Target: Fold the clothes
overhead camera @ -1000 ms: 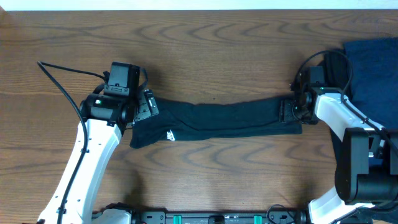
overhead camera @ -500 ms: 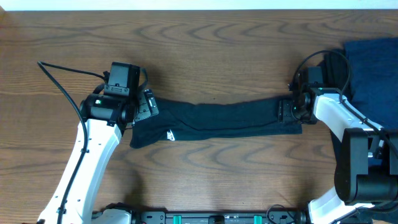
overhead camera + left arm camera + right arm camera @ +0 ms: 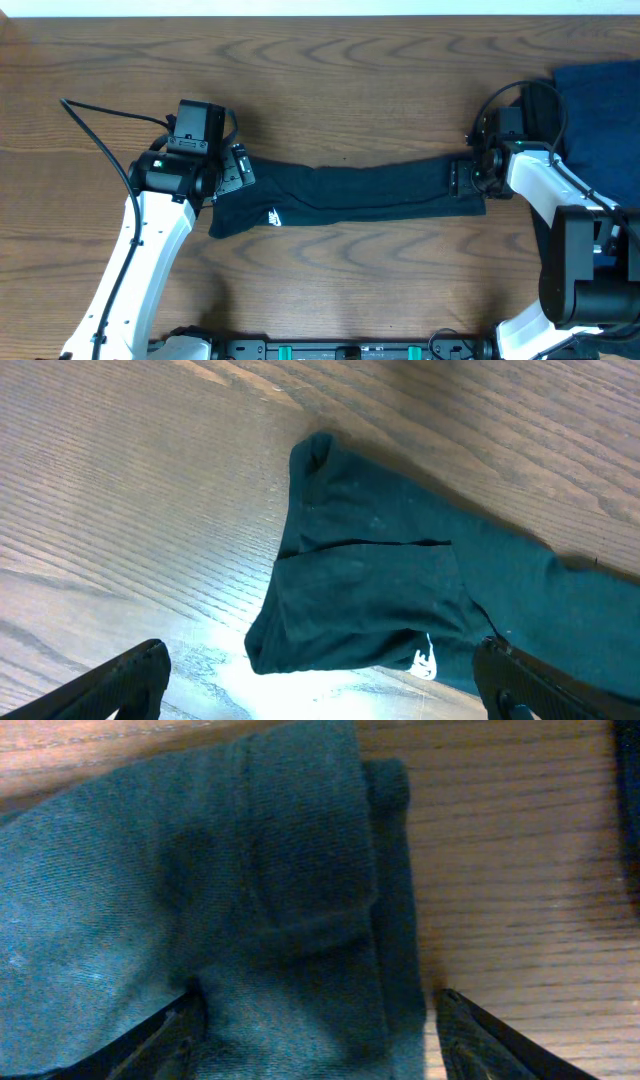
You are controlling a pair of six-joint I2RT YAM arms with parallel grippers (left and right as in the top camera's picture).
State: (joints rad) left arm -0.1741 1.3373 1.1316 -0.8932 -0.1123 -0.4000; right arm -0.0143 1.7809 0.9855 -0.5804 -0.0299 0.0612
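A black T-shirt lies folded into a long narrow strip across the middle of the table, its small white logo near the left end. My left gripper is open over the strip's left end. In the left wrist view its fingers spread wide around the shirt's end and the logo. My right gripper is open at the strip's right end. In the right wrist view its fingers straddle the folded fabric. A navy blue garment lies at the far right.
The table is brown wood. A black cable runs from the left arm across the table's left side. The right arm's base stands at the front right, beside the navy garment.
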